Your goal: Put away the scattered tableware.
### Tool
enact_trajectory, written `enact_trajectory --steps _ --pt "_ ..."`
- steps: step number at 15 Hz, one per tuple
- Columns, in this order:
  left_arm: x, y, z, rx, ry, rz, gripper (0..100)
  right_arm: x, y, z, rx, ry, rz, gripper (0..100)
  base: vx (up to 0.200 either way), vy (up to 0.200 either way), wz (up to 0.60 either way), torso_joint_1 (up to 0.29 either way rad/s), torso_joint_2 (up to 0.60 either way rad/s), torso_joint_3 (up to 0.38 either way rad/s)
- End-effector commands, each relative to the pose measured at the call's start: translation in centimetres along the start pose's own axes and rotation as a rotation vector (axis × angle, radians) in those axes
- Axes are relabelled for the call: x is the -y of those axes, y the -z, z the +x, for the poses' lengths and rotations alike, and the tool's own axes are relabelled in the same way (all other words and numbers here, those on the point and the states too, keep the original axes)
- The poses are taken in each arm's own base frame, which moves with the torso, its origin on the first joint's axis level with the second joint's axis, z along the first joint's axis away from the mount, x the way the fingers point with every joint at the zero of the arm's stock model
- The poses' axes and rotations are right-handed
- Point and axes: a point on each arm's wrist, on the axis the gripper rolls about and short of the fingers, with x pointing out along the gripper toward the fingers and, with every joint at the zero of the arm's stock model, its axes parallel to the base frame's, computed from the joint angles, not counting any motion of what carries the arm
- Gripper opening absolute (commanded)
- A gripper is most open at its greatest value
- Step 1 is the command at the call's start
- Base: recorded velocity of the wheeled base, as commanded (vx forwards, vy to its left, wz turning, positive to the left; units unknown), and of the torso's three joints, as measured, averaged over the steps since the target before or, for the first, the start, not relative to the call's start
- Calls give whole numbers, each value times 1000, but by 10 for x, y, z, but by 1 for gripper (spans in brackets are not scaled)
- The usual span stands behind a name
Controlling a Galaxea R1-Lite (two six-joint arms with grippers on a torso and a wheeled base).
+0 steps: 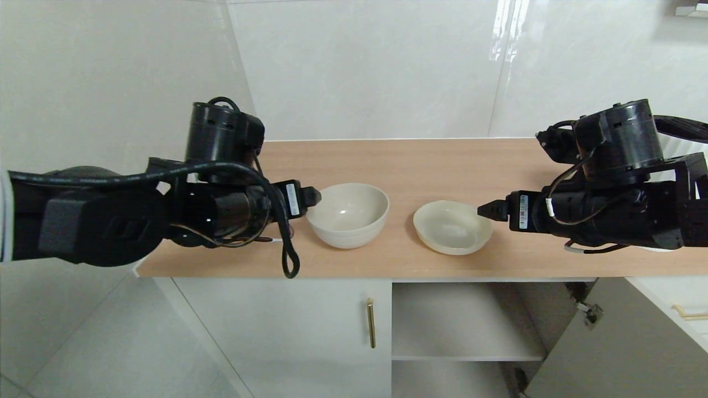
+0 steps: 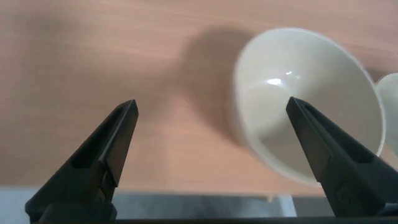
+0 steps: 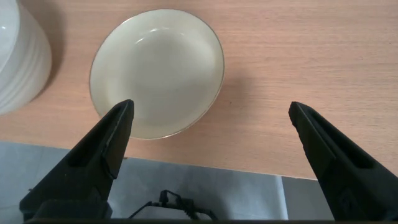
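Note:
A deep white bowl (image 1: 348, 214) (image 2: 280, 106) and a shallow cream dish (image 1: 452, 226) (image 3: 155, 71) sit side by side near the front of the wooden counter (image 1: 431, 166). My left gripper (image 1: 312, 196) (image 2: 211, 109) hovers open at the bowl's left rim, one of its fingers (image 2: 323, 149) over the bowl's inside. My right gripper (image 1: 488, 210) (image 3: 211, 112) is open at the dish's right edge, one of its fingers (image 3: 109, 140) overlapping the dish's rim. Neither holds anything. The bowl's ribbed side (image 3: 18, 56) shows beside the dish.
Below the counter an open cabinet shows a white shelf (image 1: 459, 320), its door (image 1: 608, 342) swung out to the right. A closed door with a gold handle (image 1: 371, 323) is on the left. White tiled wall (image 1: 387, 66) stands behind the counter.

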Motion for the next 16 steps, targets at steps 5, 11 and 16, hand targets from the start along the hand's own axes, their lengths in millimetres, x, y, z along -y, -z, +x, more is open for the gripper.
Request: enact_trajectory --steps 5,11,16 --pt "7 19 26 -58 -12 26 100 -1 -1 -2 20 -7 2 100 0 0 0 0 0 0" --pt "10 23 35 -53 4 25 0 -1 -3 -6 31 -11 6 100 0 0 0 0 0 0" --pt "11 18 31 -24 21 2 0 0 -3 -6 31 -11 13 100 0 0 0 0 0 0"
